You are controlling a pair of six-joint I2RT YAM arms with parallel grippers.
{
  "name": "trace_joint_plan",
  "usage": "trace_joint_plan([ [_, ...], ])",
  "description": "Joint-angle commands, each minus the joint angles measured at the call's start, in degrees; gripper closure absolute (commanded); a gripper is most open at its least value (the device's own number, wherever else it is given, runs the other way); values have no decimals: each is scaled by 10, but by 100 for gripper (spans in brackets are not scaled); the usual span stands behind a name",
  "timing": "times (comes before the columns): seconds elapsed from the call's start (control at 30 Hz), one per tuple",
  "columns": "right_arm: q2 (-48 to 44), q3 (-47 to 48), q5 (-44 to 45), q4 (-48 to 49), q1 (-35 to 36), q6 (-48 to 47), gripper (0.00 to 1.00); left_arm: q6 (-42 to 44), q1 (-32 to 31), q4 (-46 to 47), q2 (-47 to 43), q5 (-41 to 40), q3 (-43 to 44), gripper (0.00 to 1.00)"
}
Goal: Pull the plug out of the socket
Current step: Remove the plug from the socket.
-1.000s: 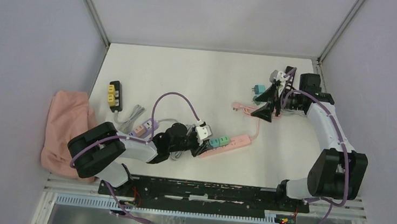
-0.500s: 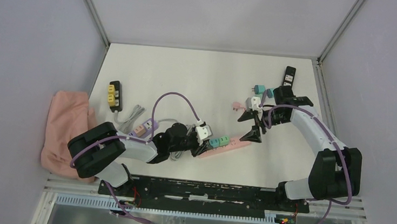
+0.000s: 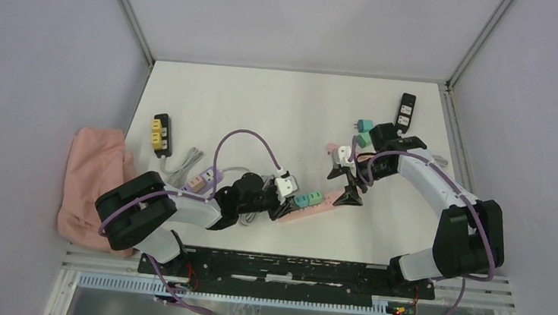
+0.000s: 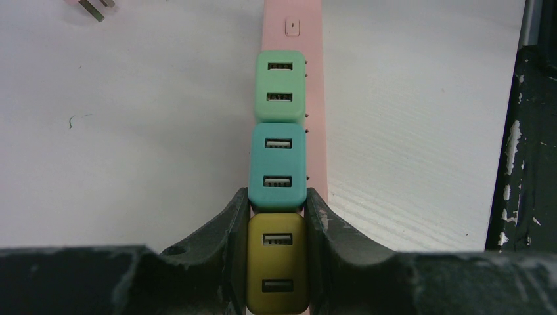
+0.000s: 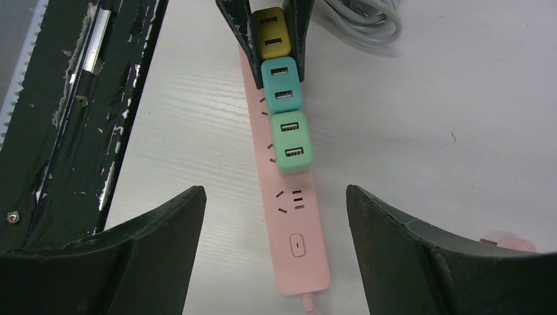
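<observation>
- Left arm (image 3: 180, 208): base at 7 o'clock in the top view, folded low, forearm running toward 3 o'clock.
- Left gripper (image 3: 281, 202): held low and level, pointing to 3 o'clock. Fingers (image 4: 236, 230) pinched on both sides of the yellow plug (image 4: 277, 269).
- Right arm (image 3: 441, 188): base at 5 o'clock, upper link rising toward 12, forearm bent toward 9.
- Right gripper (image 3: 348, 198): tilted down toward 7 o'clock, jaws spread wide, holding nothing.

Bright, even, diffuse light from above.
Shadows lie short and soft on the white table (image 3: 265, 103); both wrist views are sharp at centre, the near dark fingers (image 5: 151, 256) at 6 o'clock slightly soft.
</observation>
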Motion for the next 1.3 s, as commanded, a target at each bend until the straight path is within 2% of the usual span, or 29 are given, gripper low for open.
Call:
trace_joint_plan([
  [0.0,3,-6,12,15,20,-4,16,30,2,-55,28,-15,1,97],
  [0.37,13,-10,45,32,65,0,19,29,2,-50,32,-16,-1,97],
  [1.27,23,-6,47,44,94,13,20,17,2,-22,14,-8,-7,97],
])
